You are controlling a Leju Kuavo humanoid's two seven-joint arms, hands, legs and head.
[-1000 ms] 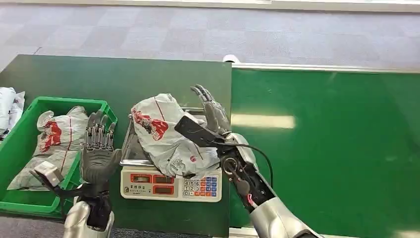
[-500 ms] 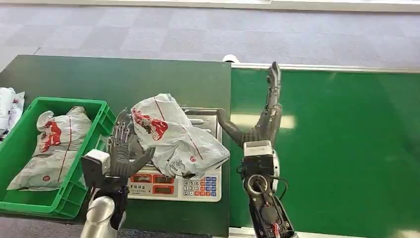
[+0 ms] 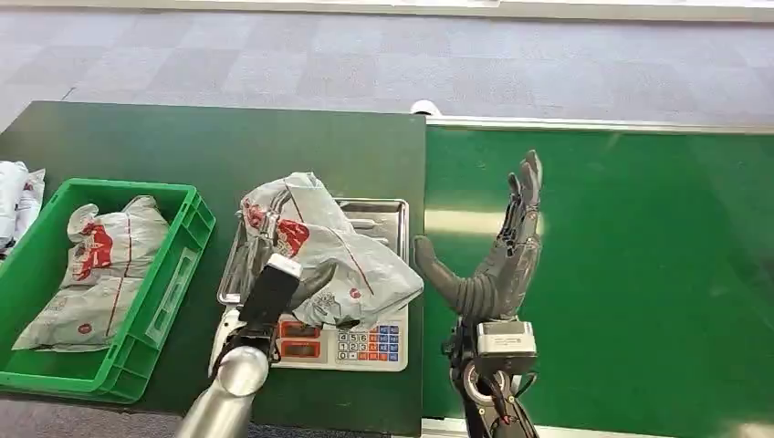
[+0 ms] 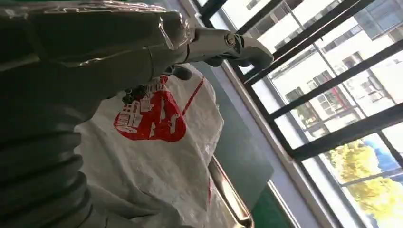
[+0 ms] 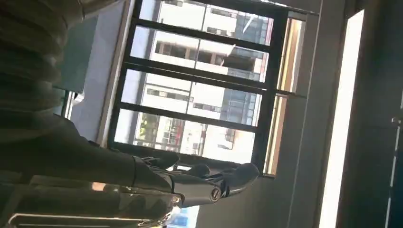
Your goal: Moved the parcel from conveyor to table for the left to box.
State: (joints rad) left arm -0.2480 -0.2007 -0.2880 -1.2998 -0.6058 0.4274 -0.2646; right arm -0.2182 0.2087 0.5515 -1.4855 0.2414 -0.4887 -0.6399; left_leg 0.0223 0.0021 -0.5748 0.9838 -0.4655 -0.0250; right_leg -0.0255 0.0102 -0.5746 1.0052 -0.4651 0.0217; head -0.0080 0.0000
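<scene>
One grey parcel (image 3: 319, 255) lies on the scale (image 3: 315, 342); left hand (image 3: 260, 251) reaches onto it (finger state unclear) and needs a firm grip. Right hand (image 3: 497, 260), fingers spread, hovers beside the scale.

Your left hand (image 4: 142, 52) reaches over the white parcel (image 4: 157, 156), apparently touching it just beside its red print.
</scene>
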